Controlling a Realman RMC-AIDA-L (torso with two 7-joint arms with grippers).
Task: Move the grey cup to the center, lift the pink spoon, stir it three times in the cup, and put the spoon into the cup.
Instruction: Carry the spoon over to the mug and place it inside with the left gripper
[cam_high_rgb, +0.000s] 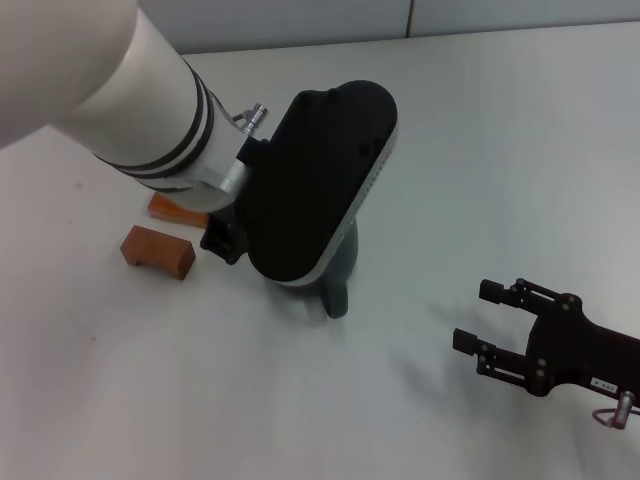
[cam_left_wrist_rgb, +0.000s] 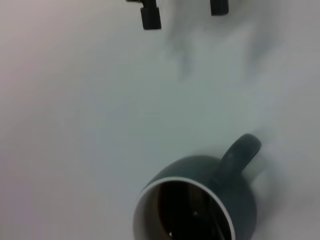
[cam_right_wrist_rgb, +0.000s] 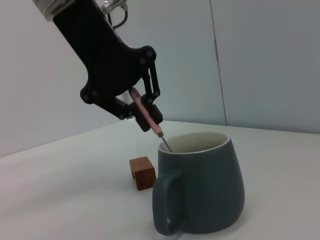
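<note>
The pink spoon (cam_right_wrist_rgb: 144, 111) is a light, stiff, slim thing with a smooth handle, so I judge that it could twist or slip under a loose pinch. It is best held as it is now, across the pale handle well above the metal neck. The left gripper (cam_right_wrist_rgb: 141, 114) pinches that handle between its fingertips and hangs just above the rim of the grey cup (cam_right_wrist_rgb: 200, 185). The spoon slants down from the fingers, its metal neck crossing the pale rim, and its bowl is down inside the cup and out of sight. In the left wrist view a thin shape shows inside the dark mouth of the cup, which is probably the spoon's lower end.

The cup looks like heavy ceramic, hard and breakable. A sideways knock from the spoon is unlikely to shift it, though metal on ceramic calls for gentle stirring. It stands upright on the white table (cam_high_rgb: 480, 130) near the middle, with its thick handle (cam_high_rgb: 333, 297) turned toward the near edge.

Two brown wooden blocks (cam_high_rgb: 158, 251) lie just beside the cup on the robot's left, toward the table's left edge. The right gripper (cam_high_rgb: 483, 318) rests low near the near right corner, with its fingers spread and nothing in them, well apart from the cup.
</note>
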